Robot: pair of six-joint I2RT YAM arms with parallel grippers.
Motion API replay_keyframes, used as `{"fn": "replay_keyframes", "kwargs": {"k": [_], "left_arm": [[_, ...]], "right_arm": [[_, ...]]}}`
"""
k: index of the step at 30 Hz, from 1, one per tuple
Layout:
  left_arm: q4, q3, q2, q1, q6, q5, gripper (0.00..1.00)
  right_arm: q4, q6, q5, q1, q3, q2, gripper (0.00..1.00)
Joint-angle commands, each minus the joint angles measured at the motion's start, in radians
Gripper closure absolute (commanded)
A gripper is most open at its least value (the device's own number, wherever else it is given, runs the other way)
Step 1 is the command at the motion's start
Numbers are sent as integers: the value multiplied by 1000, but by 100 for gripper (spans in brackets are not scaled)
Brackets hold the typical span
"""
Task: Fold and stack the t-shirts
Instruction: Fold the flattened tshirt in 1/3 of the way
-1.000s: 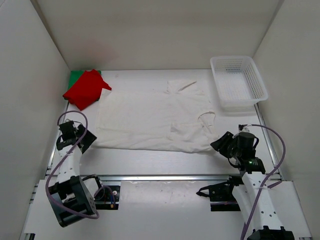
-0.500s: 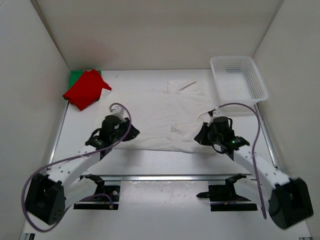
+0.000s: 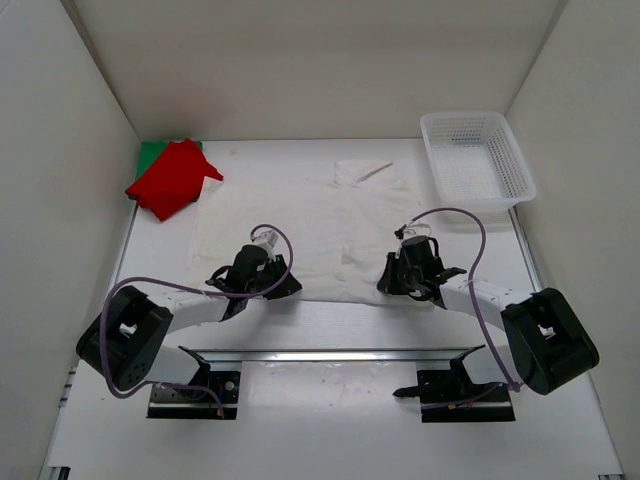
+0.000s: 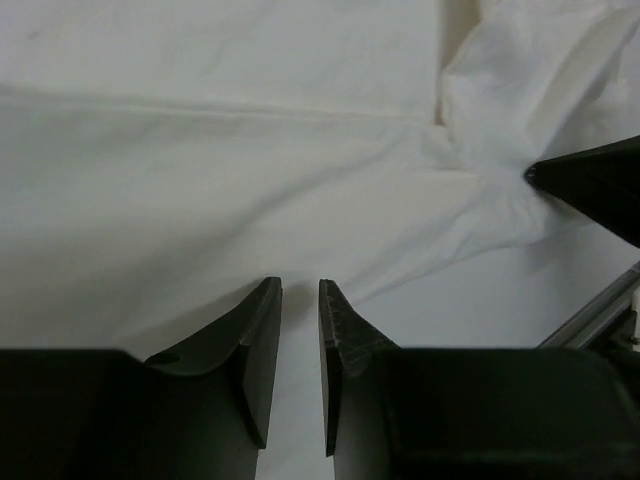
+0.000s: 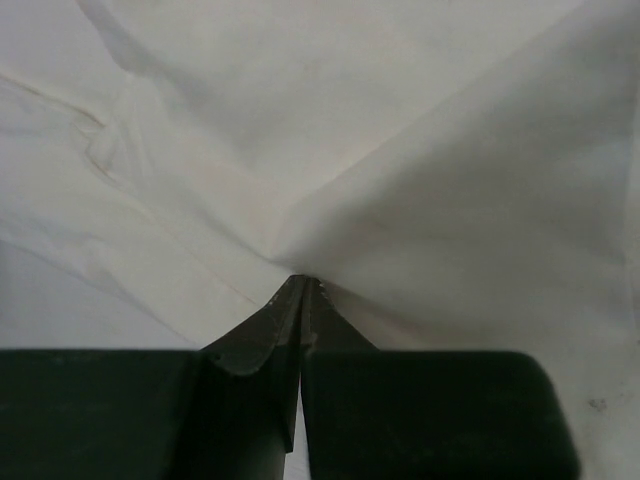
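At the near hem of the white shirt (image 3: 300, 215), the right fingers (image 5: 265, 325) are pressed together, pinching up a peak of cloth with creases fanning from it. The left fingers (image 4: 250, 340) stand a narrow gap apart at the same hem; whether cloth is caught between them I cannot tell. The shirt lies spread mid-counter (image 3: 330, 318). Far left, the red shirt (image 3: 170, 182) rests on the green shirt (image 3: 150, 152); the basket (image 3: 475, 160) sits far right.
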Motion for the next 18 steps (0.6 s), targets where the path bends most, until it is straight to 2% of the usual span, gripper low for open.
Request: {"fn": "replay_keyframes", "kwargs": {"k": [1,4,6,9,11,12,15,18], "left_arm": [[41,-93,-19,38,-13,28,67],[42,-184,-69,46,-19,29,65],[28,-207,-123,43,-25,19,63],[15,-192,-183,35,-42,14,60],[-15,-161,-239,26,-33,2,60],[-27,-145,-259,21,-36,-3,59],[-21,-131,-289,35,-42,15,58],[5,-146,-281,49,-42,32,60]], "right_arm": [[-1,6,59,13,-40,-32,100],[-40,14,19,-7,-75,-91,100],[-76,-16,-13,-36,-39,-125,84],[-125,-44,-12,-27,70,-144,76],[-98,-52,-23,-11,117,-135,79],[-65,-49,-44,-2,138,-118,88],[-28,-60,-113,45,230,-6,100],[49,-57,-160,79,285,118,100]]}}
